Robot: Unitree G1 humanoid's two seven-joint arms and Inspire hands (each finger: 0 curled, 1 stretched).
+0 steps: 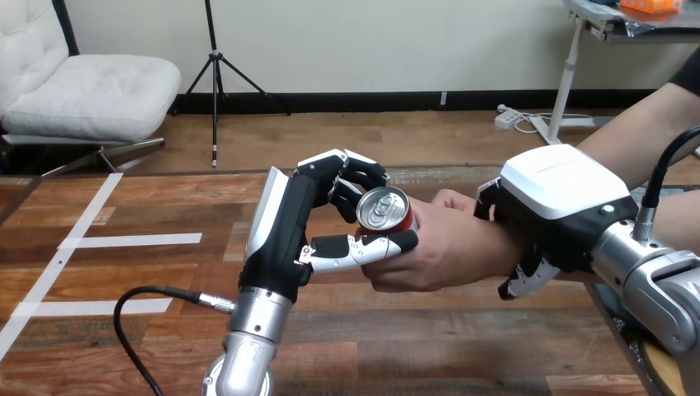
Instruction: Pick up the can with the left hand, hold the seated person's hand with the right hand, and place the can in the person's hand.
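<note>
Left hand (285,235) clamped on can (385,209), touching person's hand (446,252) — right hand (561,198) clasps the wrist (498,247)

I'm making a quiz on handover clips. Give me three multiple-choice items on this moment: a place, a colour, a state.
1. The can is: A on the table; B in the left hand, beside the person's hand; C on the floor.
2. The can's side is: A blue; B red; C green.
3. The right hand is: A flat on the table; B pointing up; C curled round the person's wrist.
Answers: 1 B, fingers and thumb pinch it; 2 B, red below its silver top; 3 C, fingers wrap over and under the wrist.
</note>
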